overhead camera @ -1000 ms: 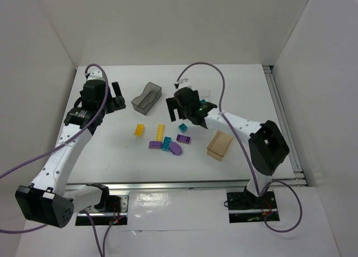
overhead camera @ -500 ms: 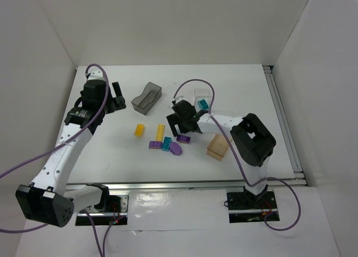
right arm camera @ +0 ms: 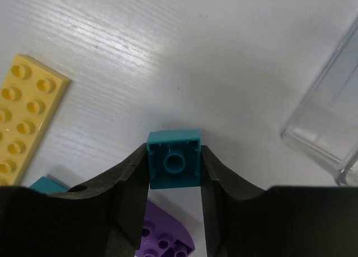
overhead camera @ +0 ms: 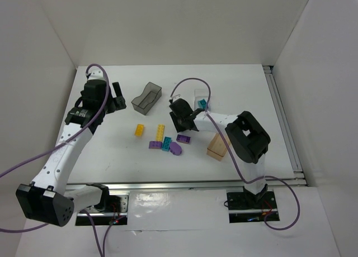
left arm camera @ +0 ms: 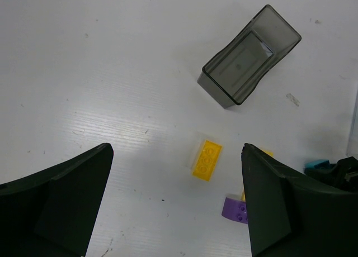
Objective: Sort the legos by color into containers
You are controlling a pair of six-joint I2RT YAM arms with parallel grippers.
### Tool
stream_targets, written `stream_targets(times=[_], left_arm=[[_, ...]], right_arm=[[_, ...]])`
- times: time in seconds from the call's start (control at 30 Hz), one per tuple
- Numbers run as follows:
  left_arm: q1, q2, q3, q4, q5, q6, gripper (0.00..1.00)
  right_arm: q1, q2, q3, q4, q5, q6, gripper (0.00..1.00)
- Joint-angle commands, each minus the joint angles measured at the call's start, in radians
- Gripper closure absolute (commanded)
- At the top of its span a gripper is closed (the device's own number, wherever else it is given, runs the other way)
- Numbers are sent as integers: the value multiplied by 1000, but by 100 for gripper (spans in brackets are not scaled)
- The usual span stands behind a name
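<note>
My right gripper is shut on a small teal lego whose hollow underside faces the camera, low over the table. In the top view this gripper sits just behind the right end of the loose pile: a yellow brick, a long yellow plate, purple bricks, a rounded purple piece and a teal brick. The clear container holds one teal lego. My left gripper hangs open above the yellow brick, near the dark grey container.
The amber container lies on the table to the right of the pile, close to my right arm. The dark grey container stands behind the pile. White walls enclose the table on three sides.
My right gripper moved almost straight down and shut on the small teal lego. The left arm has not moved.
</note>
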Motion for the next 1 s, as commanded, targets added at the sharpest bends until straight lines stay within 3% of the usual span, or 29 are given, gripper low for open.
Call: stream_targets(times=[0.0,0.13,0.27,0.43,0.6,0.7,0.77,0.87,0.97], left_arm=[[5,7,32,11,-4,8,1],[5,17,32,11,-4,-1,1],[5,17,13,11,-34,-24,1],[5,-2,2,11,-65,-58,1],[5,-11,2,11,-65,-49,1],[5,-11,2,11,-56,-26,1],[5,-11,2,11,-56,-26,1],[5,-11,2,11,-65,-26,1],[5,-11,2,11,-54,-36,1]], right_arm=[[1,-49,65,-6,50,5,63],[-10,-132,75,-6,119,15,63],[-106,-198,75,-15,119,38,62],[-200,-198,85,-15,97,103,62],[-271,-129,119,-15,62,147,55],[-283,-109,151,-44,73,158,24],[-283,-138,150,-44,82,158,16],[-261,-214,121,-33,111,158,16],[-174,-306,73,-24,100,132,26]])
